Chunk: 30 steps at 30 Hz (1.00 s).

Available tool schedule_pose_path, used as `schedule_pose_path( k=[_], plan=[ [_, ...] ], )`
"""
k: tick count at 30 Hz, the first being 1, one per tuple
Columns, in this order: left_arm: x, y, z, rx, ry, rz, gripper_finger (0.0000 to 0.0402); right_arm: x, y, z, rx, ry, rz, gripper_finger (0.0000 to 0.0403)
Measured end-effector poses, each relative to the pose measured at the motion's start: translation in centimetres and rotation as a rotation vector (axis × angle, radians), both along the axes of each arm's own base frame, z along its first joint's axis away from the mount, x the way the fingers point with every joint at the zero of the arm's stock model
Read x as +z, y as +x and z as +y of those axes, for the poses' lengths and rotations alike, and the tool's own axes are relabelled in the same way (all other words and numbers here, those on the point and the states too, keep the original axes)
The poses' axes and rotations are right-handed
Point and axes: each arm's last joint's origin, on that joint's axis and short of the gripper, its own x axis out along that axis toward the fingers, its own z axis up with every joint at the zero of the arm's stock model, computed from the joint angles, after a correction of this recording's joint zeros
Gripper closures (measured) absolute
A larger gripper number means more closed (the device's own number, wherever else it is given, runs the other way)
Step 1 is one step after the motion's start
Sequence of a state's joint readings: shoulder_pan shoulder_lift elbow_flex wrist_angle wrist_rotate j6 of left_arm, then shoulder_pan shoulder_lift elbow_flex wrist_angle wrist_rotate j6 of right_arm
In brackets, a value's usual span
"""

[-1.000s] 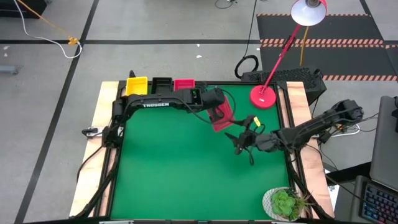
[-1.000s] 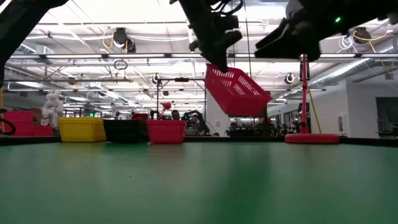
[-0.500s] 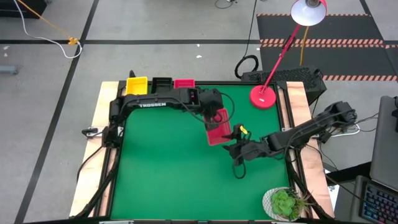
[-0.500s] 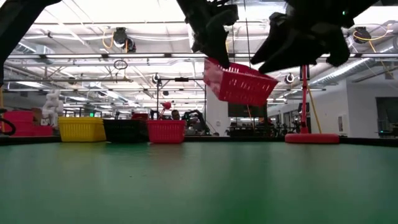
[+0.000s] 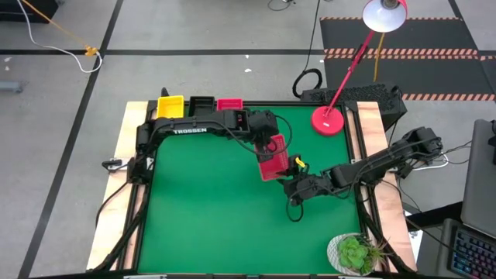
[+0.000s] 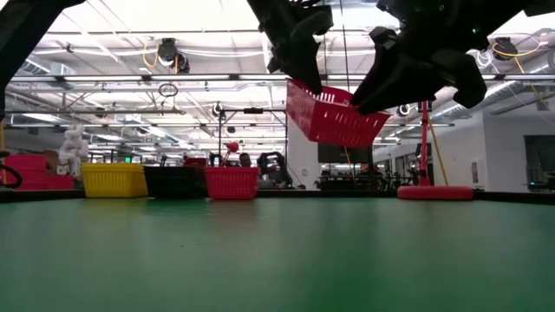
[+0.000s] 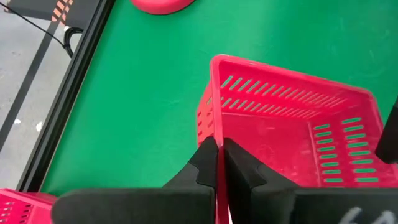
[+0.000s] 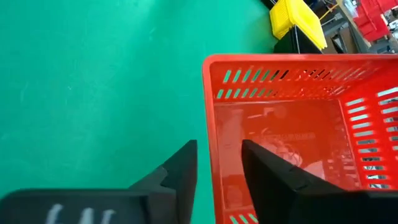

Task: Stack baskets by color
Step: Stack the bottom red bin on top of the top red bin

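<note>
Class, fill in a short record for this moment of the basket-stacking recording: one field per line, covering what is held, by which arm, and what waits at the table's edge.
held item: pink-red basket, lifted clear of the table
left gripper: jaws shut on one basket wall
right gripper: jaws straddle the opposite wall, a gap showing
far edge row: yellow basket, black basket, pink-red stack
also present: red lamp base, potted plant

Around the green table top (image 5: 209,217), with its pale wooden side rails (image 5: 108,225), lies a grey concrete floor (image 5: 62,85) crossed by dark lines. A red desk lamp (image 5: 329,120) stands at the far right corner, its shade (image 5: 385,14) glowing white. A small green plant (image 5: 355,253) sits at the near right corner. Beyond, rows of ceiling lights (image 6: 130,52) brighten a wide, open hall.
</note>
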<state>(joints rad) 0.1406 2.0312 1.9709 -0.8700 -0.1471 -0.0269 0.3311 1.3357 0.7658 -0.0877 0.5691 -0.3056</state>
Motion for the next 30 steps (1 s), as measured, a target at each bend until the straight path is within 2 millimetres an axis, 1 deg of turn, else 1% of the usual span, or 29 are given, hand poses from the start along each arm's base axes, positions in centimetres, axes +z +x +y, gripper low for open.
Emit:
schedule_pose_path(
  k=[2,7,11,13,18,22,25,28,30],
  plan=[
    [0.00,0.00,0.00,0.000,0.000,0.000,0.0393,0.00,0.01,-0.06,0.001,-0.005,0.002,0.0305],
    [0.00,0.00,0.01,0.001,0.000,0.000,0.0379,-0.01,0.02,-0.11,0.003,-0.012,0.005,0.0352],
    [0.00,0.01,-0.02,-0.009,-0.013,-0.003,0.0393,-0.09,-0.05,-0.13,0.009,-0.020,0.019,0.0369],
    [0.00,0.00,0.06,-0.012,-0.022,-0.004,0.0393,-0.10,-0.06,-0.13,0.009,-0.020,0.021,0.0370],
    [0.00,0.00,0.11,-0.009,-0.031,-0.007,0.0379,-0.11,-0.06,-0.13,0.009,-0.021,0.022,0.0362],
    [0.01,0.03,0.07,-0.008,-0.035,-0.011,0.0392,-0.10,-0.06,-0.13,0.012,-0.026,0.023,0.0342],
    [0.02,0.03,0.06,-0.010,-0.039,-0.011,0.0392,-0.10,-0.06,-0.14,0.011,-0.028,0.023,0.0330],
    [0.01,0.03,0.02,-0.007,-0.044,-0.012,0.0381,-0.11,-0.07,-0.15,0.011,-0.028,0.025,0.0328],
    [0.02,0.04,0.02,-0.003,-0.046,-0.014,0.0379,-0.14,-0.10,-0.15,0.012,-0.029,0.029,0.0334]
  ],
)
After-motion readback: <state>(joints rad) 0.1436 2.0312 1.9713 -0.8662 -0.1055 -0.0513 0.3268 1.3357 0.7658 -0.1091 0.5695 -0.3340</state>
